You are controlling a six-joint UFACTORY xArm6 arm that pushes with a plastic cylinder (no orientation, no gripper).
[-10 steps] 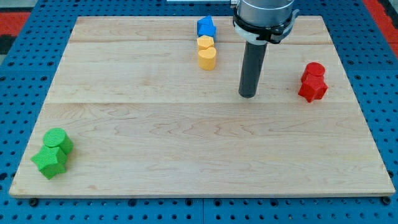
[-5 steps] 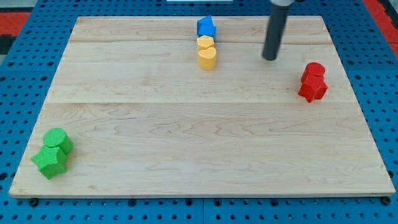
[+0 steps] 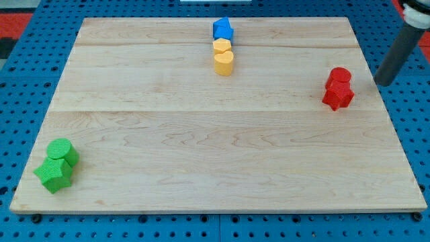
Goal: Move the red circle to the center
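- My tip (image 3: 383, 82) sits at the view's right, just off the wooden board's (image 3: 201, 134) right edge, over the blue pegboard (image 3: 410, 134). It is a plain rod with no claw, so there is nothing to open, close or clamp.
- The tip is to the view's right of the red pair, near it but apart, touching no block.
- The red circle (image 3: 340, 74) lies near the board's right edge, touching the other red block (image 3: 338, 96), which sits just below it in the view; that block's shape is hard to make out.
- Judgement: being on the far side of the circle from the centre is a sound place to begin a push toward the view's left and slightly down.
- To do it well, I would line the tip up with the circle alone, a little above its middle, so the lower red block is not dragged along.
- Push slowly and straight; a round block tends to slip off a rod.
- Well apart: two blue blocks (image 3: 222, 29) and two yellow blocks (image 3: 223, 56) near the top, two green blocks (image 3: 56, 165) at bottom left.
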